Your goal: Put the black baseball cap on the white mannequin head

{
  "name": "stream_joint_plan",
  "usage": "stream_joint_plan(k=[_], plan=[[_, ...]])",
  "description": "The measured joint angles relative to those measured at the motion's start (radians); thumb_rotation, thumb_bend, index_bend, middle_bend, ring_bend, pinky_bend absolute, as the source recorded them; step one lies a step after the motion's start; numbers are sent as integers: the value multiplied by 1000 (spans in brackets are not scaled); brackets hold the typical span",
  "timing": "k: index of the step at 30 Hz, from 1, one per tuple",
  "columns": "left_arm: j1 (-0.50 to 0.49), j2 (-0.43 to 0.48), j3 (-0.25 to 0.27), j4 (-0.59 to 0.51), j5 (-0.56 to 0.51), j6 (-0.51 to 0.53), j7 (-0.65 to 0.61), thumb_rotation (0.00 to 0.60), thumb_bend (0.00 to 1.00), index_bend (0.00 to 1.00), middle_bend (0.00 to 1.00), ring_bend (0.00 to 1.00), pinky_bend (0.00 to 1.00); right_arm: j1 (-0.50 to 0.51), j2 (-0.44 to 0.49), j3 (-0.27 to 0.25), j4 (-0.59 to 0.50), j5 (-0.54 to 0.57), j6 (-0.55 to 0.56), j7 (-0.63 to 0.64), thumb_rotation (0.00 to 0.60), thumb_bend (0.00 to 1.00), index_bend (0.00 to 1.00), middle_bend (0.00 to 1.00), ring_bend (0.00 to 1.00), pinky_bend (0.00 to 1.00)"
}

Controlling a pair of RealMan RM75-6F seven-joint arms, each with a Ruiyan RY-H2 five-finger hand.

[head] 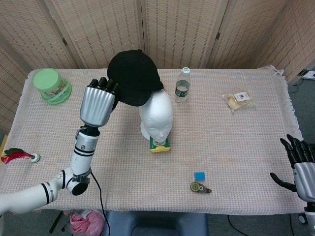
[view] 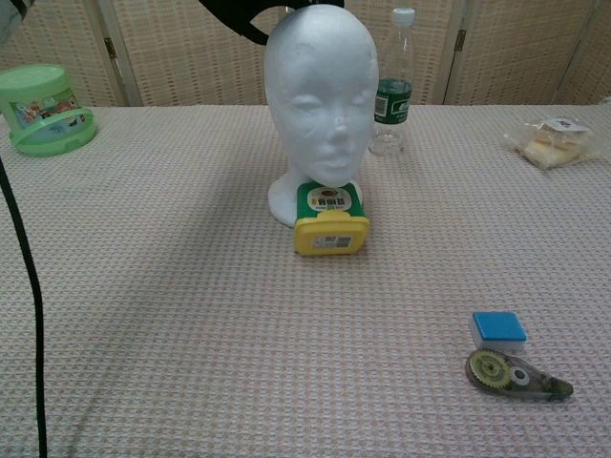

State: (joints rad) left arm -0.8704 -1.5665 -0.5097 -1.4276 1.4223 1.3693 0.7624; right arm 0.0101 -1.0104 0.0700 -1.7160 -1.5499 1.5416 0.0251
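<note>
Holding the black cap (head: pixel 134 77) by its edge, the left robot hand (head: pixel 98 104) has it behind and left of the white head (head: pixel 156 114) mid-counter. It should move over the head, then lower slowly. The right robot hand (head: pixel 301 164) waits, fingers spread, empty.

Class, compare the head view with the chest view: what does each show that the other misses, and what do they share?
Only the head view shows the left hand holding the black baseball cap, the open right hand and a red-green feathered shuttlecock. Only the chest view shows the white mannequin head face-on, with a black cable in front. Both show the green lidded tub, clear water bottle and blue eraser.
</note>
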Motion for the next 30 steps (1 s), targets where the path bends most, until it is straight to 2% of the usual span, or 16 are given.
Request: stream_joint_plan(k=[5, 14, 21, 30], plan=[[-13, -12, 5, -28, -28, 6, 64, 600, 434, 627, 641, 544, 689, 14, 10, 4, -7, 28, -29, 8, 600, 103, 0, 0, 0, 0], [-19, -51, 55, -79, -34, 48, 183, 600, 434, 626, 641, 544, 689, 21, 34, 6, -4, 53, -56, 72, 600, 117, 0, 0, 0, 0], [-58, -100, 69, -95, -13, 74, 245, 600, 434, 627, 641, 544, 690, 7, 51, -9, 6, 6, -18, 127, 600, 128, 0, 0, 0, 0], [-73, -129, 81, -129, -22, 86, 312, 600, 434, 628, 641, 544, 690, -9, 54, -21, 6, -13, 12, 131, 600, 133, 0, 0, 0, 0]])
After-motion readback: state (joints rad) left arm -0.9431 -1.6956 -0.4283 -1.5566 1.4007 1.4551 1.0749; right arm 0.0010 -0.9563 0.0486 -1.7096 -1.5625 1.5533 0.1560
